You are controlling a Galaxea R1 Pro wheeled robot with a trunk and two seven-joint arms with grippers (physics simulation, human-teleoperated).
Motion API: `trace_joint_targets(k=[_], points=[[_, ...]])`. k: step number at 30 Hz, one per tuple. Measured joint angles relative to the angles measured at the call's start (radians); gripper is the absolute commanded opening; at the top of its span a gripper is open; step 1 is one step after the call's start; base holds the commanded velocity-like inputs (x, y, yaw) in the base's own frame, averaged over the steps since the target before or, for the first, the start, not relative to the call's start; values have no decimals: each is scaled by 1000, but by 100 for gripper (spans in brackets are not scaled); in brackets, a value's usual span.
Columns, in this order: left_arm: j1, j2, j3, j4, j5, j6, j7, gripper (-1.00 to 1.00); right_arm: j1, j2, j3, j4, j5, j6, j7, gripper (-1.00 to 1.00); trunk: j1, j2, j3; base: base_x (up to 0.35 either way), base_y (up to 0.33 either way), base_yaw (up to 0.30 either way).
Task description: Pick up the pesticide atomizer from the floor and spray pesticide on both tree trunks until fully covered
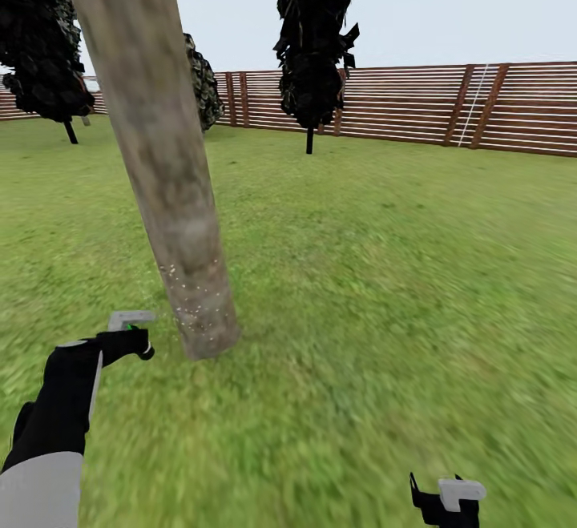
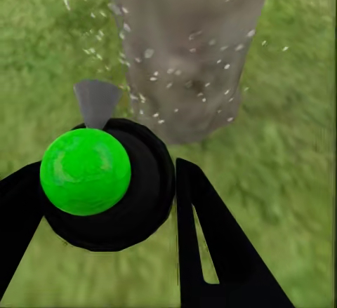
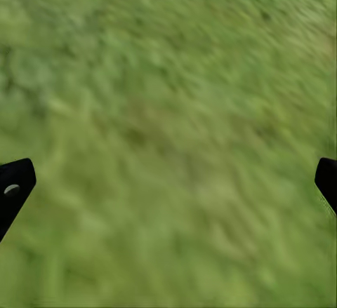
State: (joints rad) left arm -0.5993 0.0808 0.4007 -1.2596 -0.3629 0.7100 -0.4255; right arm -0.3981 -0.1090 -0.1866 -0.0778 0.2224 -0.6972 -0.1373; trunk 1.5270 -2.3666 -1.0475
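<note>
Already the pesticide atomizer (image 2: 105, 182) sits pinched in the left gripper (image 1: 132, 340), near the foot of the tree trunk (image 1: 160, 159) and just to its left. Pale specks dot the lowest part of the bark, so spraying looks begun on this tree, but the trunk higher up is bare of them; most of this trunk seems left to cover, and a second tree is yet to be done. At the near right, the right gripper (image 3: 168, 182) hangs spread wide and empty over the lawn (image 1: 385, 272).
</note>
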Motion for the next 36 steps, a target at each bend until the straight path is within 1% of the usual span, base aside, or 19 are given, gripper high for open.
trace_joint_targets(k=[1, 4, 6, 7, 8, 10, 11, 13, 14, 17, 24, 27, 30, 32, 36], points=[[0, -2, 0, 0, 0, 0, 1, -100, 0, 0, 0, 0, 0, 0, 0, 100, 0, 0, 0, 230, -156, 0], [2, -5, -18, 0, -3, -1, 13, -100, 0, -1, 0, 0, 0, 0, 0, 100, 0, 0, 0, 237, -168, 0], [4, -5, -23, 0, -5, -1, 45, -100, 0, -1, 0, 0, 0, 0, 0, 100, 0, 0, 0, 236, -185, 0], [6, -6, -25, 1, -7, -2, 79, -100, 0, -1, 0, 0, 0, 0, 1, 100, 0, 0, 0, 227, -198, 0], [14, -6, -25, 1, -4, 0, 97, -100, 0, 0, 0, 0, 0, 0, 1, 100, 0, 0, 0, 223, -200, 0], [35, -8, -29, 2, 1, 0, 109, -100, 0, 0, 0, 0, 0, 0, 1, 100, 0, 0, 0, 201, -214, 20], [53, -14, -40, 2, 5, 1, 114, -100, 0, 0, 0, 0, 0, 0, 1, 100, 0, 0, 0, 138, -247, 136], [72, -35, -50, 2, 6, -2, 117, -100, 0, 1, 1, 0, 0, 0, 1, 100, 0, 0, 0, 79, -262, 214], [75, -38, -51, 1, 5, -3, 117, -100, 0, 1, 1, 0, 0, 0, 1, 100, 0, 0, 0, 39, -269, 246], [82, -44, -53, 1, 4, -4, 117, -100, 0, 1, 1, 0, 0, 0, 1, 100, 0, 0, 0, 12, -275, 268], [85, -48, -53, 6, 5, -4, 115, -100, 0, 2, 1, 0, 0, 0, 1, 100, 0, 0, 0, 44, -278, 258], [85, -53, -54, 12, 7, -4, 115, -100, 0, 1, 1, 0, 0, 0, 1, 100, 0, 0, 0, 112, -278, 57], [85, -79, -54, 14, 7, -5, 119, -100, 0, 1, 1, 0, 0, 0, 1, 100, 0, 0, 0, 116, -278, 7], [85, -89, -55, 14, 4, -6, 121, -100, 0, 1, 1, 0, -1, 0, 1, 100, 0, 0, 0, 116, -278, 1], [85, -90, -55, 14, 2, -6, 121, -100, 0, 1, 1, 0, 0, 0, 1, 100, 0, 0, 0, 43, -278, 0]])
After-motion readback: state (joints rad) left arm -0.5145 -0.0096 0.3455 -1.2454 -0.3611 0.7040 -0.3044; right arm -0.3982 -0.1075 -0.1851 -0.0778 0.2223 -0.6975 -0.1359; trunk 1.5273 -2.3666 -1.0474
